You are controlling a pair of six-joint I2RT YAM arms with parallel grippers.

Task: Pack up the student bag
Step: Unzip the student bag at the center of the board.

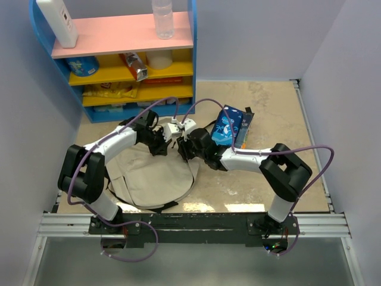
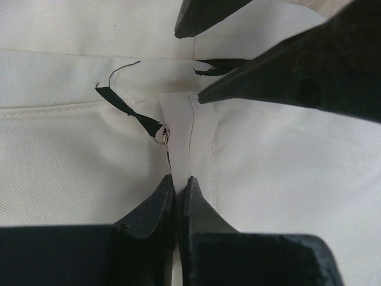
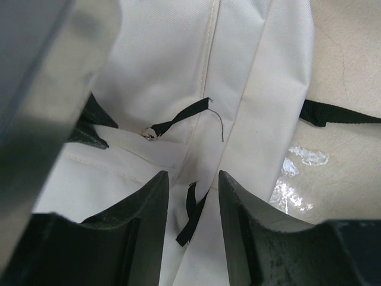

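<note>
Top view: bag [image 1: 152, 179] is laid flat on the tabletop [image 1: 280, 101], in front of the left arm's base. Left gripper [image 1: 162, 146] and right gripper [image 1: 182, 152] are met over the bag's far edge, just beside each other. Book [image 1: 229, 125] is seen right of the bag, beside the right arm. Shelf [image 1: 119, 53] is stood at far left.

Left wrist view: the left jaws are pressed almost together, and a thin fold of the bag's cream fabric is pinched between the tips. Zipper pull [image 2: 128, 110] is seen just beyond the tips, not held. The right jaws are seen entering from upper right, close over the same seam.

Right wrist view: the right jaws are set partly apart and straddle a raised ridge of the bag. A black ribbon [image 3: 189, 217] is seen in the gap. Whether fabric is touched cannot be told. Strap [image 3: 336, 113] is laid on the tabletop at right.
</note>
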